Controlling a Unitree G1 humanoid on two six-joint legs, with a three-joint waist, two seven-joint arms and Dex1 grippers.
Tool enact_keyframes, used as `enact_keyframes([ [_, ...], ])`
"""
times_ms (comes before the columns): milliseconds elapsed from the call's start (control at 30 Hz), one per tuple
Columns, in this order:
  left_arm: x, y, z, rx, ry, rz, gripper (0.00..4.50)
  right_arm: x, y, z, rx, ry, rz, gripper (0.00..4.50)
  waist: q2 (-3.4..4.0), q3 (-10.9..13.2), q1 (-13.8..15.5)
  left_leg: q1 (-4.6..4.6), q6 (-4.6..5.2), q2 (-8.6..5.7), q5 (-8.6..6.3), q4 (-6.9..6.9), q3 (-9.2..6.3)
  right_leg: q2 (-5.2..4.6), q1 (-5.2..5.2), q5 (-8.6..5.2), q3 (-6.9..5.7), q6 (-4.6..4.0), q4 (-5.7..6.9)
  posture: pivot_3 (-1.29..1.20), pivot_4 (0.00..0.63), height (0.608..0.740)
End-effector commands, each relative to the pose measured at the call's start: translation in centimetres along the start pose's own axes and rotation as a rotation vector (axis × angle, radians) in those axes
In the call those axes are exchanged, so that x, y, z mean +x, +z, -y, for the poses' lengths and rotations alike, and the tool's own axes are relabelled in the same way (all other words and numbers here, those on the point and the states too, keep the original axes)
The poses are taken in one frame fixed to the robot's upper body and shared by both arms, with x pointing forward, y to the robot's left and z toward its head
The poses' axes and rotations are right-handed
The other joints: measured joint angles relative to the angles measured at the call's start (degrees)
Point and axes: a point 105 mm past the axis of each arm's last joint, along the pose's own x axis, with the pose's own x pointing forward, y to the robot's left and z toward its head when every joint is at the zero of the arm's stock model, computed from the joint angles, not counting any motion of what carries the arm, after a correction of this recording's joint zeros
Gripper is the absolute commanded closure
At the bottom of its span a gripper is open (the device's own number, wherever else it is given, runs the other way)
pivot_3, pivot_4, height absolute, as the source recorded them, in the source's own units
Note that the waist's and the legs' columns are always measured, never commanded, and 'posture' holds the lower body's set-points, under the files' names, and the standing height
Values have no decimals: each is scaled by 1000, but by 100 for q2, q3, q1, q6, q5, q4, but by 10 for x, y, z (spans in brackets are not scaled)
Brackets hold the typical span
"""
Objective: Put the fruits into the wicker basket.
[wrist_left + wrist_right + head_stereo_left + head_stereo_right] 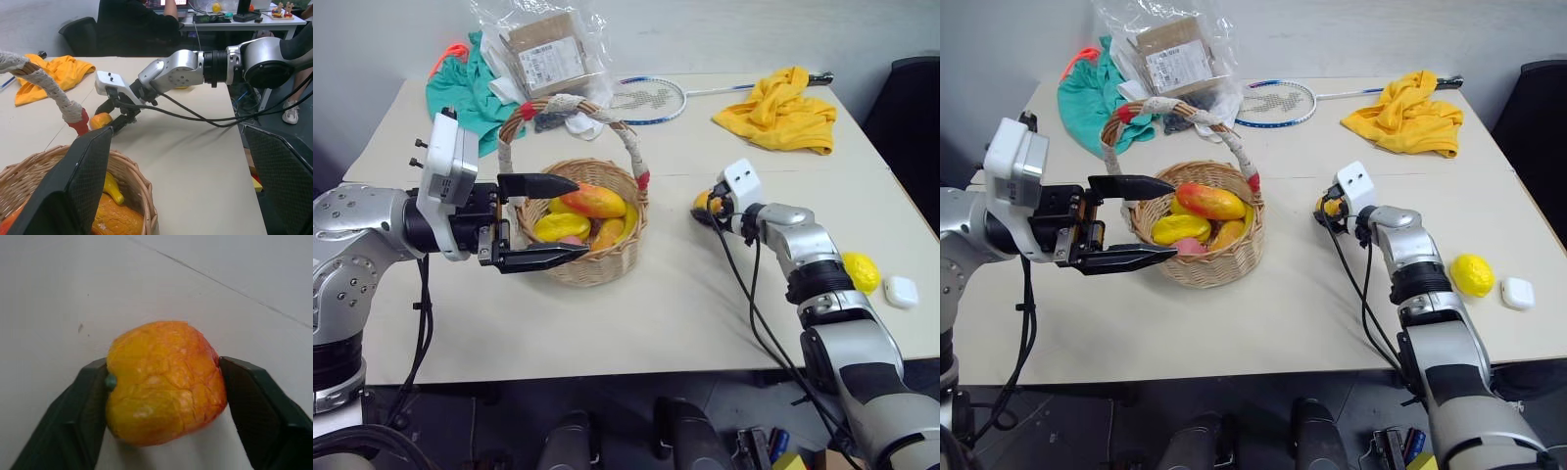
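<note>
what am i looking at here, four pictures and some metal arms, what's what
This is a humanoid robot with two arms, each ending in two black fingers. Two pictures come from cameras in its head, looking down over a table. The other two come from cameras on its wrists.

On the table stands a wicker basket already holding several fruits. Behind it lie a green cloth, a wrapped parcel, a badminton racket and a yellow cloth. Near the right edge sit a lemon and a small white case.

The left gripper hovers open beside the basket. The right gripper has its fingers closed against both sides of a small orange fruit resting on the table.
</note>
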Motion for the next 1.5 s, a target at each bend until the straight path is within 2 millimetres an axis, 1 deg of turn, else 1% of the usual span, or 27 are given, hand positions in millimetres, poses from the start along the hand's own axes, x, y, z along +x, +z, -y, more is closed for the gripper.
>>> enact_keyframes([
  [33, -8, 10, 1, 39, 36, 6, 0, -5, 13, 1, 8, 34, 61, 2070, 0, 0, 4, 1, 0, 0, 0, 0, -1, 0, 1, 0, 0, 0, 0, 0, 150, 740],
  [133, -16, 10, -1, 19, 77, 17, 0, -21, 27, -17, -9, 190, 147, 2113, 0, 0, 14, 0, -1, 1, 0, -4, -3, -1, 0, 0, 2, 0, -2, 0, 150, 740],
  [167, -21, 11, -3, 8, 102, 25, 0, -30, 33, -26, 9, 261, 175, 2113, 0, 0, 19, -2, -1, 1, -1, -5, -6, -2, 0, 0, 4, -1, -4, 0, 150, 740],
  [267, -38, 13, -5, -24, 180, 44, 0, -64, 48, -59, 41, 491, 216, 2113, 1, 1, 30, -7, -1, 2, -1, -5, -11, -4, -1, -1, 7, 0, -5, 0, 150, 740],
  [367, -58, 13, -4, -42, 246, 22, 0, -97, 61, -95, 13, 688, 219, 2113, 1, 1, 28, -8, 0, 3, -1, -3, -16, -5, -1, -1, 6, -1, -5, 0, 150, 740],
  [433, -65, 12, -2, -43, 260, -8, 0, -114, 73, -119, -28, 797, 254, 2113, 1, 1, 6, 0, -1, 4, -3, -3, -15, -5, 1, -1, 2, -2, -2, 0, 150, 740],
  [467, -66, 12, -1, -41, 258, -17, 0, -118, 81, -129, -14, 833, 278, 2113, 1, 1, 7, 4, -6, 9, -6, -5, -12, -5, 2, -3, 2, -6, 1, 0, 150, 740],
  [567, -64, 13, 1, -38, 242, -30, 0, -115, 109, -159, 37, 892, 349, 2113, 1, 1, 12, 12, -18, 17, -11, -5, -12, -4, 1, -11, -4, -20, -3, 0, 150, 740],
  [633, -61, 12, 4, -32, 222, -44, 0, -100, 123, -174, 41, 860, 363, 2113, 1, 1, 18, 13, -22, 17, -9, -6, -13, -4, -4, -12, -1, -24, 4, 0, 150, 740],
  [700, -58, 10, 5, -27, 212, -50, 0, -78, 128, -182, 26, 779, 347, 2113, 1, 0, 13, 11, -24, 16, -9, -6, -13, -5, -7, -14, 2, -28, 6, 0, 150, 740],
  [767, -55, 10, 5, -24, 206, -48, 0, -57, 121, -185, -20, 691, 305, 2113, -3, -2, 23, 10, -25, 15, -10, -8, -13, -6, -7, -14, 3, -28, 9, 0, 150, 740],
  [833, -53, 10, 6, -17, 197, -47, 0, -48, 115, -188, -20, 683, 276, 1395, -10, -6, 33, 1, -23, 11, -10, -9, -20, -8, -6, -13, 4, -28, 10, 0, 150, 740],
  [867, -52, 10, 6, -15, 195, -47, 0, -48, 114, -189, -15, 690, 273, 1190, -10, -6, 32, -4, -21, 9, -11, -8, -22, -10, -7, -13, 5, -28, 9, 0, 150, 740],
  [933, -48, 11, 7, -10, 182, -36, 0, -54, 120, -189, 23, 709, 302, 533, -10, -6, 25, -19, -10, 0, -15, -8, -19, -16, -16, -11, 5, -23, 3, 0, 150, 740],
  [967, -45, 13, 6, -5, 173, -22, 0, -65, 131, -185, 70, 739, 353, 191, -10, -6, 21, -24, -8, -1, -15, -7, -16, -16, -21, -9, 4, -20, 1, 0, 150, 740],
  [1033, -37, 15, 6, 4, 142, -3, 0, -96, 148, -175, 146, 824, 455, 191, -10, -6, 34, -37, -8, 1, -15, -6, -17, -13, -33, -9, -2, -19, -1, 0, 150, 740],
  [1100, -31, 15, 6, 3, 114, 10, 0, -124, 148, -159, 156, 871, 476, 191, -10, -6, 64, -70, -6, 2, -12, 1, -29, -13, -56, -8, -3, -18, 1, 0, 150, 740],
  [1133, -28, 15, 7, -1, 96, 18, 0, -137, 143, -145, 143, 852, 462, 191, -12, -7, 87, -77, -5, 1, -12, 2, -31, -12, -60, -8, -5, -18, 1, 0, 150, 740],
  [1167, -23, 14, 9, -6, 68, 27, 0, -148, 132, -121, 130, 781, 415, 191, -15, -9, 109, -77, -4, -1, -12, 4, -31, -13, -59, -8, -7, -17, -1, 0, 150, 740],
  [1233, -18, 13, 12, -13, 31, 38, 0, -164, 117, -91, 114, 666, 334, 191, -18, -10, 184, -76, 7, -7, -17, 5, -25, -11, -57, -4, -15, -11, -10, 0, 150, 740],
  [1267, -14, 12, 14, -14, 9, 42, 0, -170, 100, -66, 115, 555, 254, 88, -18, -10, 191, -75, 13, -8, -19, 6, -19, -11, -55, -1, -19, -5, -17, 0, 150, 740],
  [1300, -9, 11, 16, -15, -16, 48, 0, -182, 75, -36, 91, 424, 148, 88, -18, -10, 223, -75, 19, -10, -19, 6, -15, -12, -55, 1, -20, -1, -21, 0, 150, 740],
  [1333, -5, 11, 18, -17, -37, 55, 0, -198, 53, -12, 38, 322, 43, 88, -17, -10, 256, -77, 24, -13, -20, 7, -14, -12, -52, 3, -21, 2, -29, 0, 150, 740],
  [1367, -3, 11, 19, -17, -49, 60, 0, -210, 40, 1, -12, 276, -32, 88, -17, -10, 289, -74, 29, -13, -22, 5, -12, -11, -48, 4, -21, 4, -34, 0, 150, 740],
  [1433, 1, 10, 20, -26, -74, 76, 0, -239, 14, 38, -148, 166, -192, 88, -16, -10, 312, -71, 31, -13, -24, 6, 0, -4, -48, 7, -16, 10, -38, 0, 150, 740],
  [1467, 3, 9, 21, -29, -87, 81, 0, -252, 7, 56, -180, 118, -256, 88, -17, -10, 277, -65, 31, -14, -24, 7, 10, -4, -49, 9, -10, 13, -37, 0, 150, 740],
  [1500, 5, 8, 21, -30, -96, 84, 0, -261, 3, 68, -189, 87, -302, 88, -18, -9, 238, -50, 31, -14, -24, 11, 29, -3, -46, 10, -1, 15, -37, 0, 150, 740],
])
